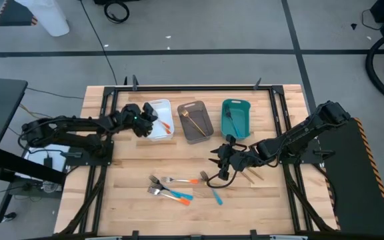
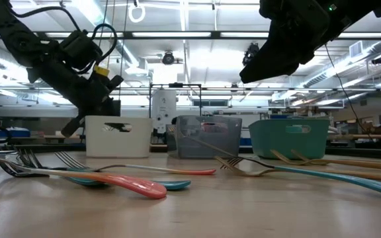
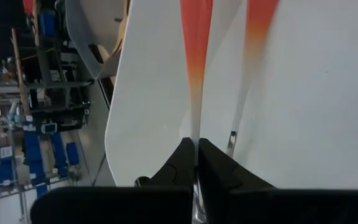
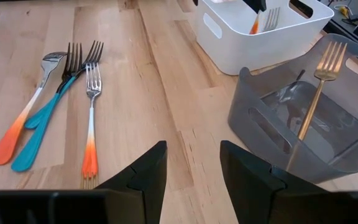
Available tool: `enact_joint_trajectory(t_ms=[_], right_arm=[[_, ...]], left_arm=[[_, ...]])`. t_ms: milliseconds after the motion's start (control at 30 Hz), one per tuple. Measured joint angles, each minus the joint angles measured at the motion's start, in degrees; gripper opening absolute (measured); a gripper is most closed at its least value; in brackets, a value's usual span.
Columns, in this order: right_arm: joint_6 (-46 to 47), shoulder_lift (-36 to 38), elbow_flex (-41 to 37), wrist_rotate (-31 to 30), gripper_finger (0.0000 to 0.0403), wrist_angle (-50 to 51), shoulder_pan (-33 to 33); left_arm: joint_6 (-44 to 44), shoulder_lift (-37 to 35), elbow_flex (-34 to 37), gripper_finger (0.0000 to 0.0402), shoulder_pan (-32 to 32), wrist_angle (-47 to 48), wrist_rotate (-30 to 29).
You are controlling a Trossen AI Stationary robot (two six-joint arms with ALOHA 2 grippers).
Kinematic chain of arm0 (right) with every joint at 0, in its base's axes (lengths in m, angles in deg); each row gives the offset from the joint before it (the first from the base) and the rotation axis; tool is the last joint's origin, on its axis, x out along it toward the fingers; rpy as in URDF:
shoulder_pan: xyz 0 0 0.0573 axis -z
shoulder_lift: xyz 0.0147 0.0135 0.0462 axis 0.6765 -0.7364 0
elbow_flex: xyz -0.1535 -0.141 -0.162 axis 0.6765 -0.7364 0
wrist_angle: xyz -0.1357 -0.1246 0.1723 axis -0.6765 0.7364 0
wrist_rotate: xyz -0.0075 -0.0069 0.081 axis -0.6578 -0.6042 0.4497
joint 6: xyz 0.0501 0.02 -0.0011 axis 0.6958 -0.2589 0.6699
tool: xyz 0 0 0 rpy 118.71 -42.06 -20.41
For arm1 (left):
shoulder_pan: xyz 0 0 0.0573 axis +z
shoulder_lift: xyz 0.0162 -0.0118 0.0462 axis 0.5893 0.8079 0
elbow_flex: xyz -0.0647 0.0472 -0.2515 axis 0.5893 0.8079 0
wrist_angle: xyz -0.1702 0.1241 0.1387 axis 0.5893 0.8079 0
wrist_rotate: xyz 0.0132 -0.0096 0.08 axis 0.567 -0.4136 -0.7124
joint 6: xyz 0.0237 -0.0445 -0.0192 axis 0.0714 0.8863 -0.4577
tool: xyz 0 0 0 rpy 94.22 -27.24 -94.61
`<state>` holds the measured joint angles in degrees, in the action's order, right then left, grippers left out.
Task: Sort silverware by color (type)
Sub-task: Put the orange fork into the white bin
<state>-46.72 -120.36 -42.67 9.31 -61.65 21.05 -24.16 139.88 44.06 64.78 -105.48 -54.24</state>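
Sorting is midway: an orange fork (image 3: 194, 81) is held pinched by the left gripper (image 3: 196, 163) inside the white bin (image 1: 159, 120), awaiting release; the right gripper (image 4: 192, 167) is spread, empty, over the table (image 4: 154, 99).

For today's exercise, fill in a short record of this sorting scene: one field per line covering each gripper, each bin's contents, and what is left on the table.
left gripper: shut on orange-handled utensil, over white bin
right gripper: open, empty, above table
grey bin: gold fork
teal bin: a dark-headed utensil, handle unclear
loose on table: orange-, blue- and gold-handled forks
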Motion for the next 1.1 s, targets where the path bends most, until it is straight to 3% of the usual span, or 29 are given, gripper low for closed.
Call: enact_joint_trajectory(t_ms=[333, 700, 1100], right_arm=[[-0.57, 0.0, 0.0, 0.0, 0.016, -0.52, 0.0], [-2.98, 0.0, 0.0, 0.2, 0.016, -2.94, 1.66], [-4.48, 0.0, 0.0, 0.84, 0.016, -2.91, 2.6]], left_arm=[[-2.01, 0.0, -0.02, 0.0014, -2.06, 0.01, -3.24], [-0.91, -0.02, -0.07, 0.0014, -2.09, -0.33, 1.98], [6.13, -0.04, -0.11, 0.0014, 0.61, -5.08, 9.76]])
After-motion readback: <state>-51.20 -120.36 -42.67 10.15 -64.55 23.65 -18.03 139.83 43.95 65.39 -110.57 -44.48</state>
